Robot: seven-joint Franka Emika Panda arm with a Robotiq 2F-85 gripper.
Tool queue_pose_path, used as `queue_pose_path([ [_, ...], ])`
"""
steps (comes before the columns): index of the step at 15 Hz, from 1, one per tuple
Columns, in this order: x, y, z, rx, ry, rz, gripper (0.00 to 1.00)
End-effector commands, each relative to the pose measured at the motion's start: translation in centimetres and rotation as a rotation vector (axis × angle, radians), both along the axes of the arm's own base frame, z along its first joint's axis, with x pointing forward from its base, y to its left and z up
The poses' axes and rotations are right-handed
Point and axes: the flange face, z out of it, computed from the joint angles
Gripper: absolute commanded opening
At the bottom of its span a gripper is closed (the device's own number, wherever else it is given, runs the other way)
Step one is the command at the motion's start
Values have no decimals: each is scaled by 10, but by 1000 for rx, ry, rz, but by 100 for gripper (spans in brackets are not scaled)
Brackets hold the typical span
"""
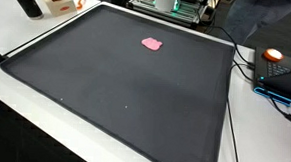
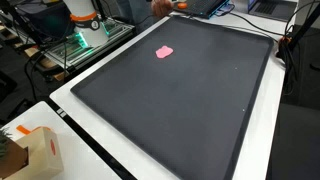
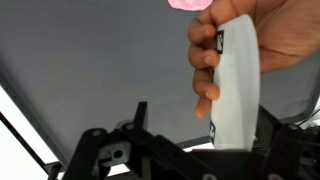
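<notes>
Dark grey matting (image 1: 115, 89) covered nearly the whole table (image 1: 8, 119) in both exterior views. Its black border ran just inside the white rim, which showed as a narrow strip along the lower left of the frame. A small pink object (image 1: 152, 43) lay alone toward the upper centre of the mat, well apart from every edge, with broad open matting on all sides of it.

In the wrist view a person's hand (image 3: 275, 40) filled the upper right of the frame and held a white piece (image 3: 238, 85) upright, with fingers (image 3: 205, 55) wrapped over its left edge. The pink object showed at the top edge, just above the hand. The jaws stood spread open, their black linkages at the lower left and lower right. The lower end of the white piece sat between them, nearer the right one, and whether it touched could not be told.

Around the table, cables (image 1: 242, 56) trailed off the right edge toward a laptop (image 1: 286, 80), and lit equipment (image 2: 92, 38) stood in the upper left of an exterior view. A cardboard box (image 2: 35, 150) sat on a separate white table at the lower left, a brown plant pot showing in it.
</notes>
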Motion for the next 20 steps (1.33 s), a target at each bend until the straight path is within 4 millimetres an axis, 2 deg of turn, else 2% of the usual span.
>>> queue_pose_path([
  [1,0,0,1,0,1,0,75],
  [2,-1,-1,0,1,-1,0,74],
  [3,0,0,0,-1,0,1,68],
  [8,-1,-1,0,-2,-3,2,27],
  [11,-1,-1,0,-2,-3,5,5],
  [12,0,-1,1,-2,-3,6,0],
  [20,0,0,1,-1,1,2,4],
])
